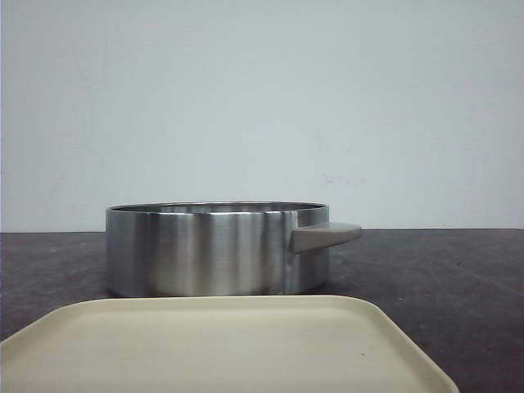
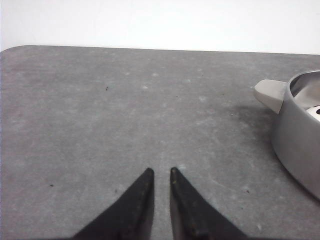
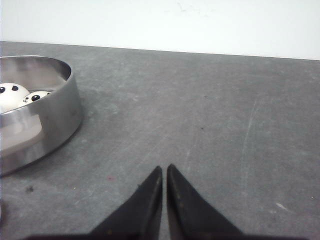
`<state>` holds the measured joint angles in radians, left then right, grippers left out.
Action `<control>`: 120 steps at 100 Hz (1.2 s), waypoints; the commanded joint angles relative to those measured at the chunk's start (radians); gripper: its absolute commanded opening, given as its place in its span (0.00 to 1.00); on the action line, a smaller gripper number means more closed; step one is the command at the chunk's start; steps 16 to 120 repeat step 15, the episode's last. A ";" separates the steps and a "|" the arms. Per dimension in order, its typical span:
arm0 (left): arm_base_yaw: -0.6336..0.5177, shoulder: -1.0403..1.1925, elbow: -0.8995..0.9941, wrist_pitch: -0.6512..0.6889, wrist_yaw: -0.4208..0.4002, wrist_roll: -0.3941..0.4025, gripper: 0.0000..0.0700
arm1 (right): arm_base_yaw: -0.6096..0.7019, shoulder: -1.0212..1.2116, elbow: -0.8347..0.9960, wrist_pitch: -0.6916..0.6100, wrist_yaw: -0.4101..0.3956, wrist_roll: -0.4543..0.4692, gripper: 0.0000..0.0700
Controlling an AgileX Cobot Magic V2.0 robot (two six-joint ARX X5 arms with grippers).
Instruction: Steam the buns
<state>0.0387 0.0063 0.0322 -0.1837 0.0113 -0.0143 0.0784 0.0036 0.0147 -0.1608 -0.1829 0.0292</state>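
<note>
Jaws idle, buns loaded in steamer pan.

Left gripper [image 2: 161, 172] jaws stand nearly closed, right gripper [image 3: 164, 169] jaws closed; both empty, low over the surface [image 2: 125, 110]. Beyond and inboard of each sits the steamer pan [image 1: 217, 250], holding at least two buns [image 3: 12, 95]. Judgement: loading appears complete; keep jaws clear of the pan handle [image 1: 325, 236].

A plain white wall [image 1: 262, 98] stands behind. The table [image 1: 458, 278] is dark grey, speckled stone. Light is even.
</note>
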 commanded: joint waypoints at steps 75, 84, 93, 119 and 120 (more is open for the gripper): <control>0.000 0.000 -0.018 -0.004 0.008 -0.002 0.04 | 0.002 0.000 -0.003 0.003 0.000 -0.007 0.01; 0.000 0.000 -0.018 -0.004 0.008 -0.002 0.04 | 0.002 0.000 -0.003 0.003 0.000 -0.007 0.01; 0.000 0.000 -0.018 -0.004 0.008 -0.002 0.04 | 0.002 0.000 -0.003 0.003 0.000 -0.007 0.01; 0.000 0.000 -0.018 -0.004 0.008 -0.002 0.04 | 0.002 0.000 -0.003 0.003 0.000 -0.007 0.01; 0.000 0.000 -0.018 -0.004 0.008 -0.002 0.04 | 0.002 0.000 -0.003 0.003 0.000 -0.007 0.01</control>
